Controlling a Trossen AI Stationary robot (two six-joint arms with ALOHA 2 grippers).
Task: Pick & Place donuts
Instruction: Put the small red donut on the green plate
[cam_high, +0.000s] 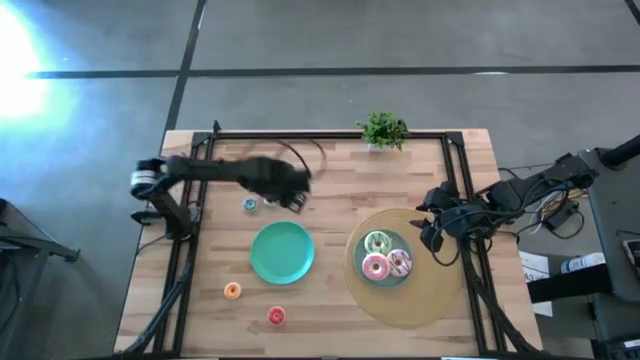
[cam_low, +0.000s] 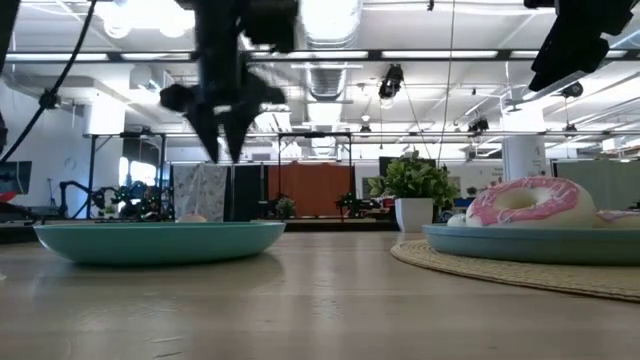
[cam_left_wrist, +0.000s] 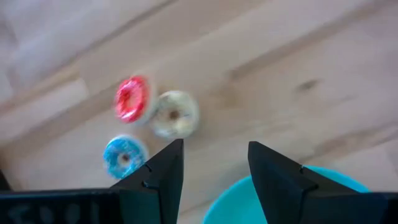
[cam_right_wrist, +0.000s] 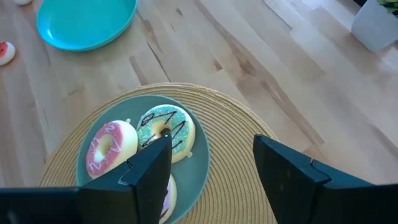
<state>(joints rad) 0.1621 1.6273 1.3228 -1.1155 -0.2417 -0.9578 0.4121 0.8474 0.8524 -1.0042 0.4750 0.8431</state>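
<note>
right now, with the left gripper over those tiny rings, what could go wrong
1. The open left gripper hovers near three tiny toy rings, red, pale yellow and blue; red and yellow touch, so closing may catch or knock both.
2. The empty round teal plate lies right beside them; a descending finger might clip its rim.

Both arms are dark, near black, built of slim jointed links. The left arm (cam_high: 215, 170) carries a pale silver-grey cylinder at its base end, and a thin dark cable loops over its wrist. The right arm (cam_high: 520, 190) trails a tangle of black cables (some pale ones too). Each gripper's fingers (cam_left_wrist: 163, 177) are matt black, wedge-shaped, tapering to blunt tips above a flat black housing.
</note>
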